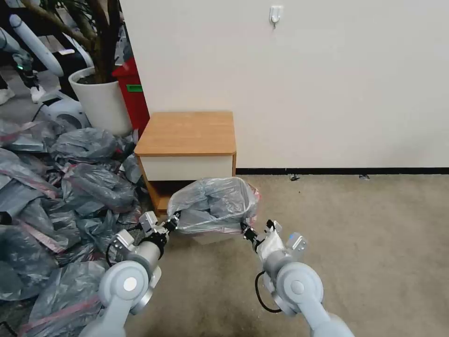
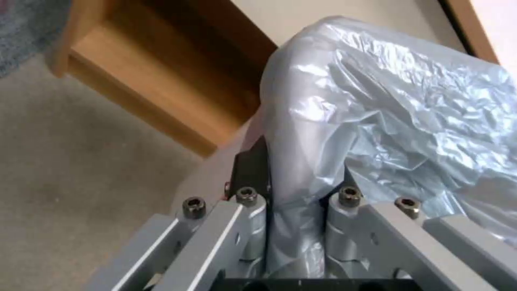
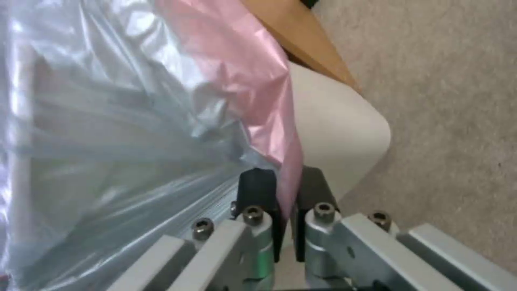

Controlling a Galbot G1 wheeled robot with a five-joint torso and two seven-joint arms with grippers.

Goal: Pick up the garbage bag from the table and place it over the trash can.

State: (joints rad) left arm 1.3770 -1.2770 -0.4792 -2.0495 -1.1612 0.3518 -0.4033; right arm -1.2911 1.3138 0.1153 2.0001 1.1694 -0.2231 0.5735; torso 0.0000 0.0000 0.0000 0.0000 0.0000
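Two tools are gripping the bag (image 1: 215,203) at once, just below the middle of the head view. The left tool (image 1: 174,221) is pinching the bag's left edge, and the right tool (image 1: 247,231) is pinching its right edge, where the pink band is running down. In the left wrist view the left tool (image 2: 295,178) is sitting narrow, with grey film bunched between its fingers (image 2: 250,169). In the right wrist view the right tool (image 3: 285,190) is nearly closed on the pink rim of the bag (image 3: 135,113), the dark fingers (image 3: 258,190) squeezing a thin fold. The bag is lying stretched over the top of the can (image 1: 213,238), puffing up above it, with the can's cream wall (image 3: 334,133) showing below the plastic. The can is standing on the carpet, just in front of the table (image 1: 189,133), whose top is sitting in the centre of the frame against the wall. A heap of grey bags (image 1: 56,196) is filling the left side.
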